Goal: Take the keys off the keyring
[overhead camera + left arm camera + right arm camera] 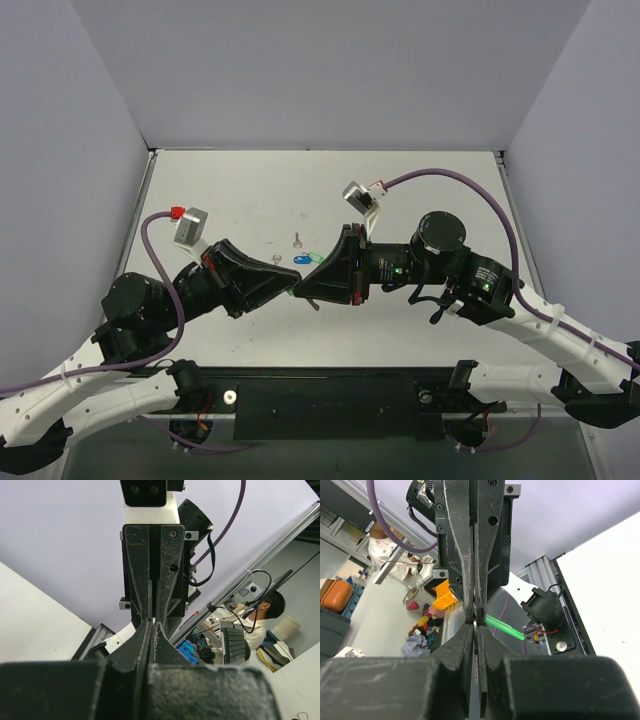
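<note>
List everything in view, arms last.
bare key: 1, silver, on the table beyond the grippers
small metal piece: 1, silver, on the table left of the blue tag; too small to tell whether it is a key or a ring
blue key tag: 1, just beyond the meeting fingertips
green key tag: 1, right beside the blue one
table: 1, white, with grey walls on three sides
people: 2, in the background of the wrist views, outside the cell
left gripper: black, fingers closed
right gripper: black, fingers closed, tip to tip with the left; what they pinch is not clear
</note>
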